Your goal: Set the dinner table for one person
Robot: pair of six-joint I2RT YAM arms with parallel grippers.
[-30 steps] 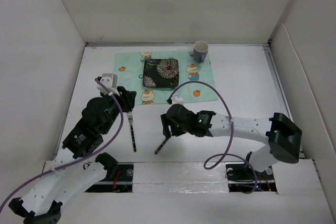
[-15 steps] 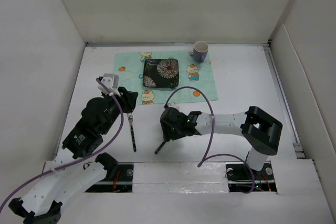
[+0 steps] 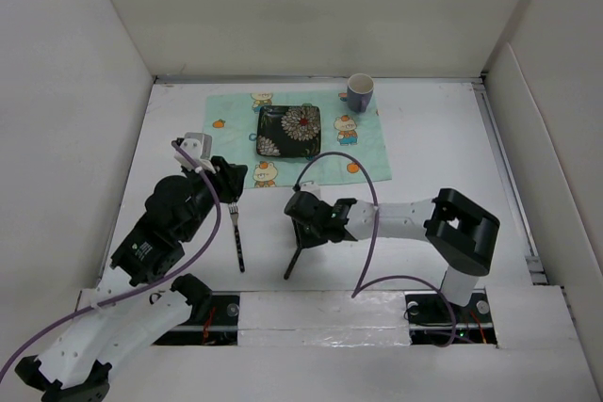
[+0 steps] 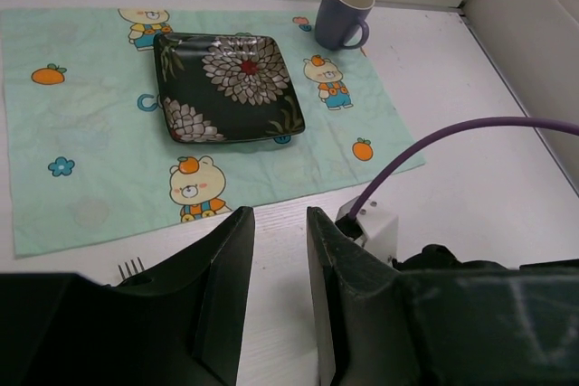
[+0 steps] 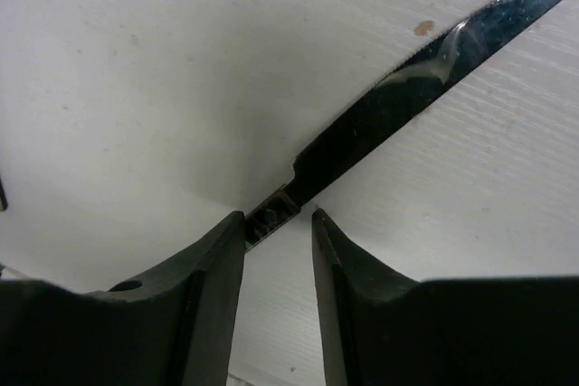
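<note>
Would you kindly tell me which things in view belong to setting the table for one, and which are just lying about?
Belong to the job: table, placemat, plate, mug, fork, knife.

Not part of it: purple cable, white side panels. Both are fittings of the rig rather than loose items.

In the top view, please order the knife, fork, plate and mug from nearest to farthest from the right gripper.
1. knife, between the right gripper's jaws.
2. fork, at its left.
3. plate, behind, on the placemat.
4. mug, farthest back, at the placemat's right corner.
</note>
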